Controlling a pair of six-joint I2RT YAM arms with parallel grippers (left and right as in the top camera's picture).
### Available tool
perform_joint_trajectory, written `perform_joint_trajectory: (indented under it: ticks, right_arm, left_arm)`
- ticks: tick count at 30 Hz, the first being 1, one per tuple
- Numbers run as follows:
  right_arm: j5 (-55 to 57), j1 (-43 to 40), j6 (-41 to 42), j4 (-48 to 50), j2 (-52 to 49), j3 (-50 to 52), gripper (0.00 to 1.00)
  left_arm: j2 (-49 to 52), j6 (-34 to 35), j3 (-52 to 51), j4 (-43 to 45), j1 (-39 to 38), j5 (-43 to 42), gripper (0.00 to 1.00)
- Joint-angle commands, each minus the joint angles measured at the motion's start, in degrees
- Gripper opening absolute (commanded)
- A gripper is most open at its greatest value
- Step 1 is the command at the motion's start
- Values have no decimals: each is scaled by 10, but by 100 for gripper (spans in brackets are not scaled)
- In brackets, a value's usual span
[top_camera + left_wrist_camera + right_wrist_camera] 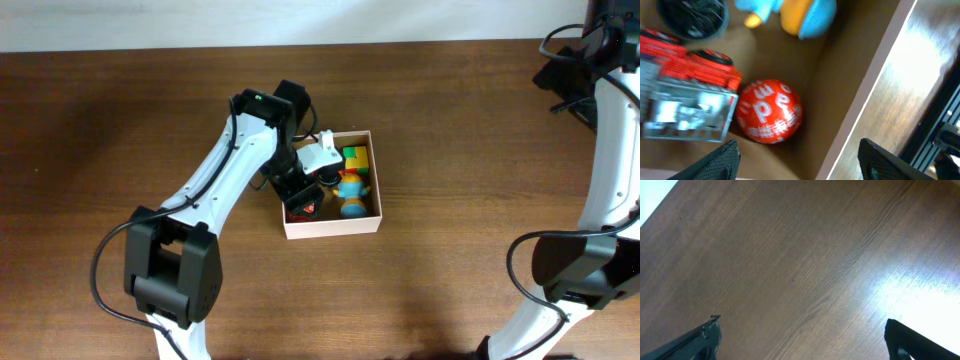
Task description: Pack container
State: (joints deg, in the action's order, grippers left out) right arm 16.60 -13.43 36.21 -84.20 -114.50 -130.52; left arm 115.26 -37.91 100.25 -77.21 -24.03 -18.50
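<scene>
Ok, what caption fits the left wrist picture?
Open left gripper above a red ball beside a red toy vehicle inside the container.

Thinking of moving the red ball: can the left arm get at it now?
Probably yes. The left gripper hangs open just above the ball inside the container, with nothing between them; the truck close beside it may crowd one finger.

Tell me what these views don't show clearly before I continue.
- Overhead: the left arm covers the left side of the container.
- Left wrist: the red-and-grey toy is blurred and cut by the left edge; the blue-orange toy by the top.
- Right wrist: the bottom edge cuts off the right pincer.
</scene>
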Motion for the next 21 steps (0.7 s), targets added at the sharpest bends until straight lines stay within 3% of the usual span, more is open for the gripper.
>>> perform_joint_trajectory:
  ticks: [1,4,11,15,17,21]
  right_arm:
    - [3,-1,7,0,7,-10,99]
    - [3,-1,7,0,7,-10,99]
    - [3,-1,7,0,7,-11,98]
    - [3,-1,7,0,7,-10,99]
    - [3,-1,7,0,7,-10,99]
    - [3,-1,7,0,7,-11,99]
  left_arm:
    - [-37,11,41,-1,2,-1,77]
    - [-54,33,58,6,4,21,79]
    - [-100,269,75,57,18,292,86]
    - [-127,349,75,76,46,335,87]
    - [-139,379,75,80,80,342,93]
    - [-145,390,74,81,159,299,98]
